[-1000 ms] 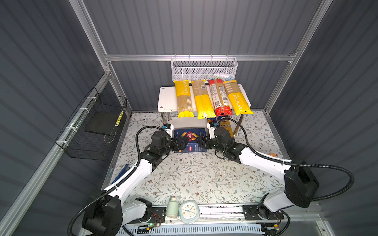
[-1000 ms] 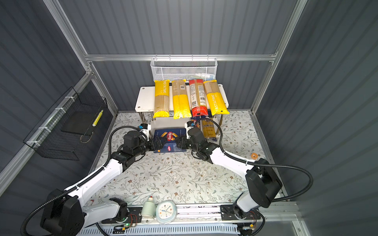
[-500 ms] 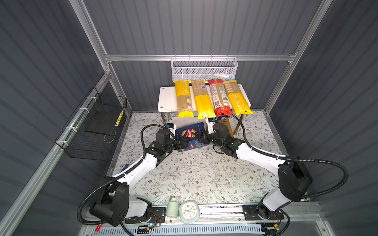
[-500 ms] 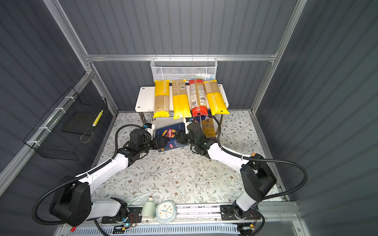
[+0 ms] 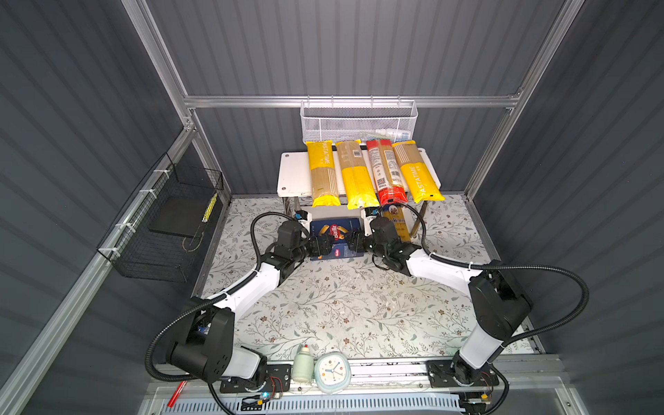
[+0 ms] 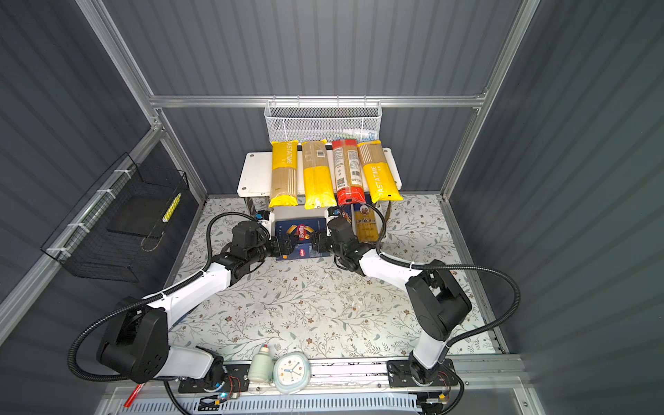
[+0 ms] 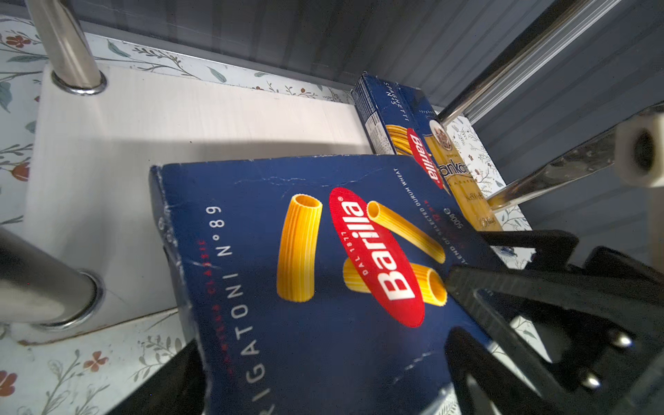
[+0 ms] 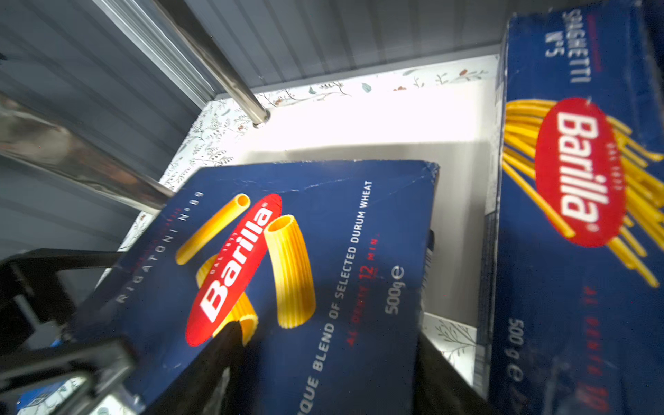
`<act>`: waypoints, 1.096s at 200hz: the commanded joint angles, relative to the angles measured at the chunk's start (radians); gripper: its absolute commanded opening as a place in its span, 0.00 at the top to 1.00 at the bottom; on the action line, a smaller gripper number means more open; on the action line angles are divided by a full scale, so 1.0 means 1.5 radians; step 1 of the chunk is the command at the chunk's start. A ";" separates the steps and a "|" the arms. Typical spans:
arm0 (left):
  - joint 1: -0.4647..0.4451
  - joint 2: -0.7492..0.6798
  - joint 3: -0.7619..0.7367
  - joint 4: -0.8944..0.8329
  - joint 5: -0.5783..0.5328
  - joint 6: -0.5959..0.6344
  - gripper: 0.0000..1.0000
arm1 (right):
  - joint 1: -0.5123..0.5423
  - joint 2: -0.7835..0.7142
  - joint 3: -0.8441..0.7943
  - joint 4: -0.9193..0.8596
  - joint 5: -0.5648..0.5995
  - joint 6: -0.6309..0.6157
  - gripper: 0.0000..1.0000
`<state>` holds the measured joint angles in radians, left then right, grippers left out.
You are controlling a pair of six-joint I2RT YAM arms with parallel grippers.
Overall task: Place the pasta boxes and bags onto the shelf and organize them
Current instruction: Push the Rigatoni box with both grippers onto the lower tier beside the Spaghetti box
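1. Nearest me, the left gripper (image 5: pixel 319 248) and right gripper (image 5: pixel 354 242) flanked the rigatoni box (image 5: pixel 336 233) at its 9 and 3 o'clock, each open at a near corner.
2. The box, skewed half a second earlier, sat square to the shelf (image 5: pixel 293 176) again and had crept toward 12 o'clock. In the left wrist view its far end overhung the lower tier (image 7: pixel 179 118), its near end out over the floral mat (image 5: pixel 341 305).
3. I judged the insertion half done: a further push, then draw back. Whether the box rested on the board I could not tell.
4. At its 2 o'clock, the spaghetti box (image 7: pixel 391 118) and ankara bag (image 5: pixel 395 224) already lay on that tier.
5. Farthest back, three yellow bags (image 5: pixel 354 176) and a red bag (image 5: pixel 386 172) lined the top tier.
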<state>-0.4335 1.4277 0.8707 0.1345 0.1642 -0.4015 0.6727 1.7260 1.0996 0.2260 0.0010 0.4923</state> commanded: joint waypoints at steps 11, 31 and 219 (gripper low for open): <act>-0.034 0.011 0.045 0.124 0.085 0.026 0.01 | 0.023 0.008 0.018 0.124 -0.111 0.007 0.31; -0.034 0.028 0.047 0.123 0.082 0.031 0.01 | 0.019 0.017 0.018 0.135 -0.107 0.014 0.31; -0.013 0.136 0.157 -0.070 -0.134 0.045 0.01 | -0.041 0.041 0.023 0.153 -0.077 0.069 0.29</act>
<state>-0.4400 1.6459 1.0729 0.0574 -0.0170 -0.3733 0.6052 1.8278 1.1183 0.4149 -0.0685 0.6018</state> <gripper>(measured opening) 0.993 0.705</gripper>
